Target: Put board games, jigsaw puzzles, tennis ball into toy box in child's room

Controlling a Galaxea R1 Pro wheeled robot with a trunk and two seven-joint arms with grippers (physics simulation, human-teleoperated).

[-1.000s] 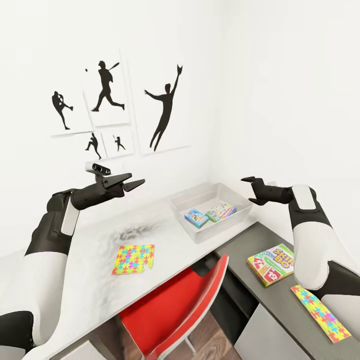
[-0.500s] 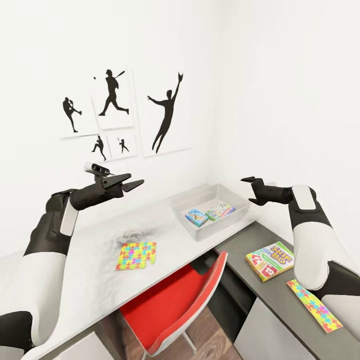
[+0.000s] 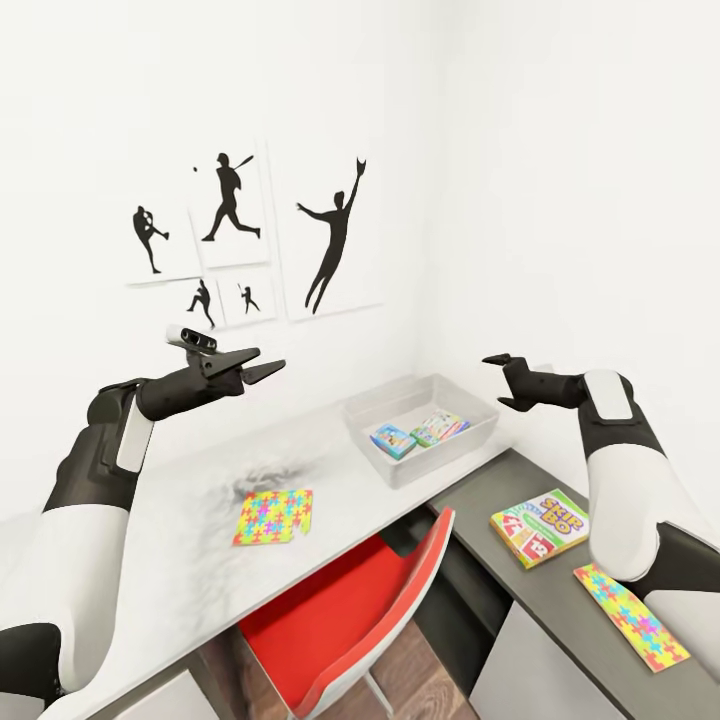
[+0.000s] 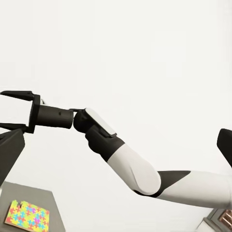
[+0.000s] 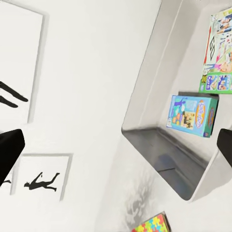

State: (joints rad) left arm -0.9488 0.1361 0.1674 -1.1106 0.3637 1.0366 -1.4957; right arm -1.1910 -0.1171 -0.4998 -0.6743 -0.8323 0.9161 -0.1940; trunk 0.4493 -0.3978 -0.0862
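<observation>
Bright, even, slightly smeared renders

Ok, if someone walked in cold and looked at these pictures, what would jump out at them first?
Probably the red and white chair tucked under the table, then the bright jigsaw puzzle lying on the pale top. After that, the toy box by the corner wall with two board games inside, and a third game, the yellow-green box, on the dark side unit beside another puzzle.

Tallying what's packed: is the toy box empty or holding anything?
Not empty: the toy box holds two board games, one blue, one green and white, lying side by side on its floor.
</observation>
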